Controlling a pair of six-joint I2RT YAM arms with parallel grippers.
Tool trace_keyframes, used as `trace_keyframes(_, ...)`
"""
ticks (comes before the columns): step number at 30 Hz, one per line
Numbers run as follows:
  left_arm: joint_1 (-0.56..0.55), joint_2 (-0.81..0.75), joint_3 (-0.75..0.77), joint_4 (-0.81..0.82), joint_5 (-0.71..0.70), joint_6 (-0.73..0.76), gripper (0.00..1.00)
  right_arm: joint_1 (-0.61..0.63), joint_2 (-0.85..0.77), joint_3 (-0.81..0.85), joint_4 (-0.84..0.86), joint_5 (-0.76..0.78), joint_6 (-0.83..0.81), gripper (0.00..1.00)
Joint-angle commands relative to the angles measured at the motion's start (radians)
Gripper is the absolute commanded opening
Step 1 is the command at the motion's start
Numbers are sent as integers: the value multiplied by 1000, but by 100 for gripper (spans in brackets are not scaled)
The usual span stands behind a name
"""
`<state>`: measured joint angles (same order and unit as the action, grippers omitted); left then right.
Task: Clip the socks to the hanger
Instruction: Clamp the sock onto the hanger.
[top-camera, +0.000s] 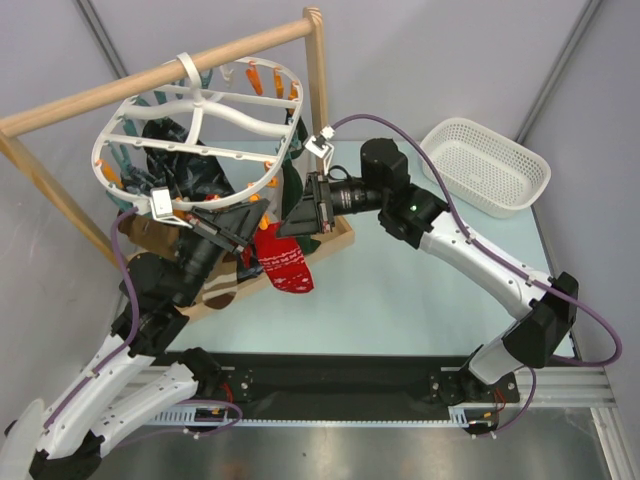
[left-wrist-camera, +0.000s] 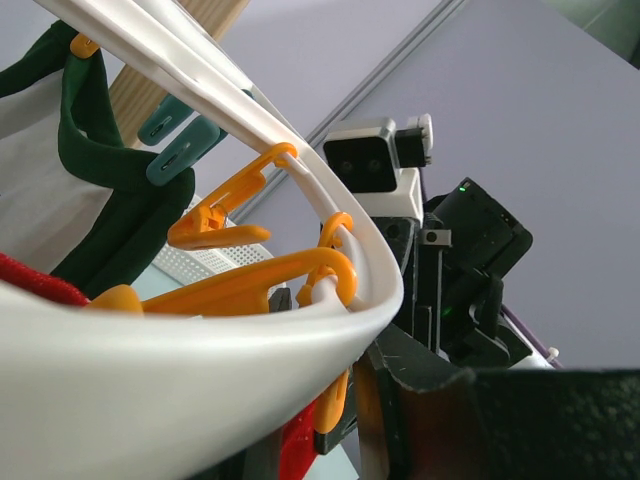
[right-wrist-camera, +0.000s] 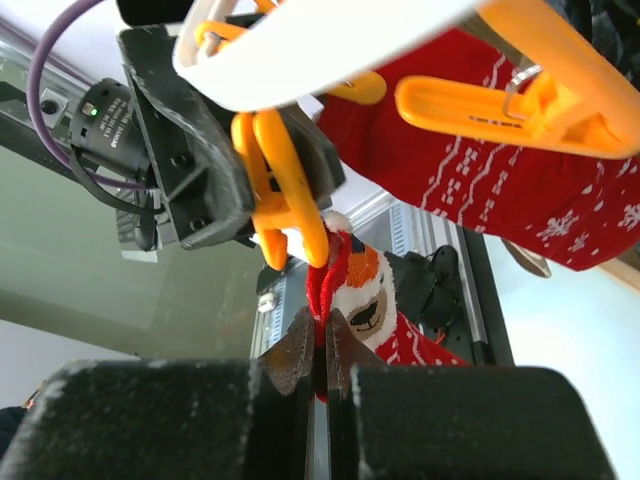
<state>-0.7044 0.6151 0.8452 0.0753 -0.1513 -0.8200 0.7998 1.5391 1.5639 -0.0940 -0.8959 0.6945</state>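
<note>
Being pinched at its cuff by the right fingers (right-wrist-camera: 300, 355), the red white-specked fabric sock (right-wrist-camera: 405, 345) is held under the orange plastic clip (right-wrist-camera: 285, 190), squeezed by the left fingers (right-wrist-camera: 225, 185) to receive it.

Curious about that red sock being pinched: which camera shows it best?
The right wrist view: the red sock is close up, its cuff pinched in the right gripper under an orange clip. The top view shows it small and partly covered; the left wrist view catches only red slivers.

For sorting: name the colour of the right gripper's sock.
Red sock, white markings; best in right wrist view.
</note>
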Motion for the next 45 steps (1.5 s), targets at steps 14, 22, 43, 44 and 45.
trace_keyframes(14, -1, 14, 0, -86, 64, -27, 0, -25, -28, -24, 319, -83, 192, 0)
trace_keyframes(22, -1, 14, 9, -94, 64, -28, 0, -14, -8, -11, 293, -92, 174, 0)
trace_keyframes(43, -1, -31, 23, -177, -5, -28, 66, -4, 38, 10, 353, -98, 206, 0)
trace_keyframes(44, -1, -32, 23, -181, -7, -27, 70, -2, 39, 10, 352, -97, 203, 0)
trace_keyframes(45, -3, -37, 25, -183, -8, -25, 72, -5, 41, 10, 347, -95, 198, 0)
